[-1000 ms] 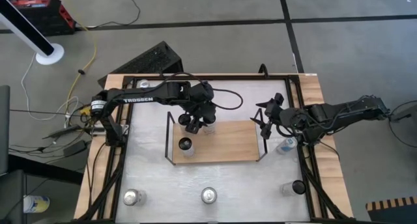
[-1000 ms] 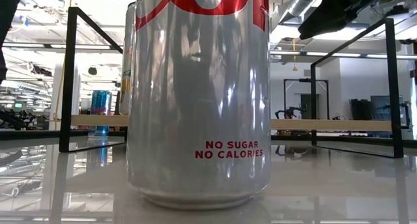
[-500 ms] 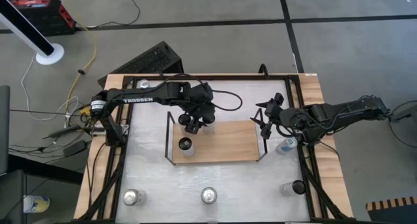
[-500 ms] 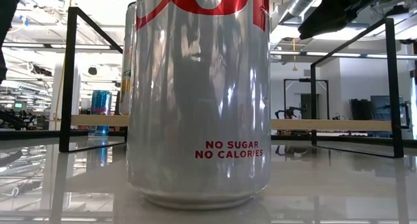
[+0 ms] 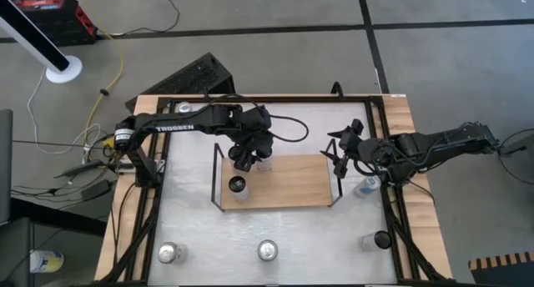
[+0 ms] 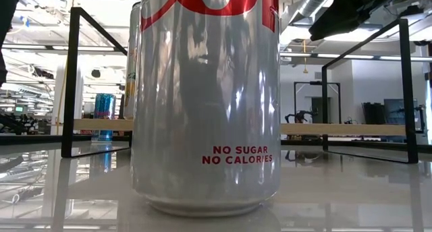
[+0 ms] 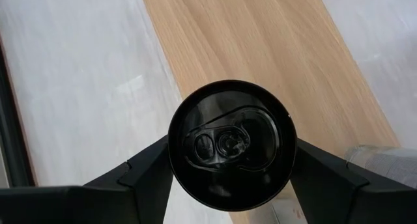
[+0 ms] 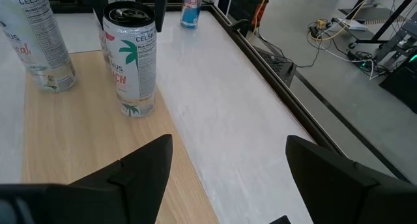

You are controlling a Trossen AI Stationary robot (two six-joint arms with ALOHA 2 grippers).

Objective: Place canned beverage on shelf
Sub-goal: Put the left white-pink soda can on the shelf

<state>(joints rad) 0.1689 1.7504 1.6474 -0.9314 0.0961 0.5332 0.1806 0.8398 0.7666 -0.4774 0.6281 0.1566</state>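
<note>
The shelf (image 5: 292,183), a light-wood board in a black wire frame, lies mid-table. My left gripper (image 5: 245,158) hangs over its far left corner, shut on a black-topped can (image 7: 229,142) that shows from above in the left wrist view, over the board's edge (image 7: 260,42). In the high view the gripper hides this can. Two more cans stand upright on the board (image 8: 85,152): a black-topped white one (image 8: 130,55) and a pale one (image 8: 39,48). My right gripper (image 5: 338,158) is open and empty at the shelf's right end rail. My left gripper pinches the can between its two fingers (image 7: 146,168), on opposite sides of the body just below the rim (image 7: 174,160). The fingers come from above, pointing down. The can is upright, top up. Whether its base stands on the board or hangs clear, I cannot tell.
Several loose cans stand on the white table: three along the near edge (image 5: 171,252) (image 5: 267,250) (image 5: 375,239), one by the right arm (image 5: 365,187), one at the far left (image 5: 183,108). The near middle can fills the low view (image 6: 206,97). Black rails (image 5: 388,153) edge the table.
My left gripper has moved a little toward the table's left edge with the can, staying shut and pointing down. My right arm has kept still.
</note>
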